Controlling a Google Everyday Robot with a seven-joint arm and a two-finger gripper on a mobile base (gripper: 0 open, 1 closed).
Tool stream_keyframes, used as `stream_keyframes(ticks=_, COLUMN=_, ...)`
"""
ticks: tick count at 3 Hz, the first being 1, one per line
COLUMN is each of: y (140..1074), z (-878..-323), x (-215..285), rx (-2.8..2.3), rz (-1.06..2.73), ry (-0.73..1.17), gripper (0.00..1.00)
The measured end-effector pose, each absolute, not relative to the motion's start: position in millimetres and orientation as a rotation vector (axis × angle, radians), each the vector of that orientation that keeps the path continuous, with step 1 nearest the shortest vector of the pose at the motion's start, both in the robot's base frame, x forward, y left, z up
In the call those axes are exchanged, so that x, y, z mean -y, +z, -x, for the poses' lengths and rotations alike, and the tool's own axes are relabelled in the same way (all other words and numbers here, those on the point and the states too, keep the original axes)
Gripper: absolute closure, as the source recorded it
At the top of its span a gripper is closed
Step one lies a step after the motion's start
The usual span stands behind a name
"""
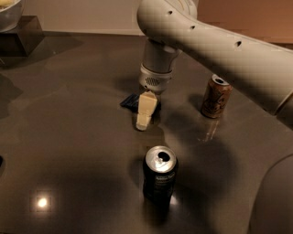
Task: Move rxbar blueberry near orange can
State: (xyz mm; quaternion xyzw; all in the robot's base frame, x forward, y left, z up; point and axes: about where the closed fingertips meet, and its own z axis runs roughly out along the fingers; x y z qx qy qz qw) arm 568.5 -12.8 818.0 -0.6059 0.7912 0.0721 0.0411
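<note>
The rxbar blueberry [129, 101] is a dark blue flat wrapper lying on the dark table, only its left part showing. My gripper [143, 118] hangs from the pale arm right over the bar's right end and hides that part; its tip reaches down to the table just in front of the bar. Whether it touches the bar I cannot tell. The orange can [216, 97] stands upright to the right of the gripper, well apart from the bar.
A black can [160, 175] with white label text stands upright in front of the gripper, nearer the camera. A bowl [9, 11] on a dark stand sits at the far left corner. The arm's big pale link [229, 50] crosses the upper right.
</note>
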Motion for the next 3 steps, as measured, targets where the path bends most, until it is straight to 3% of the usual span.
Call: stream_keyframes(ticks=3, y=824.9, z=-567.5, x=7.5, rx=-2.421, rz=1.861, ry=0.218, gripper=0.86)
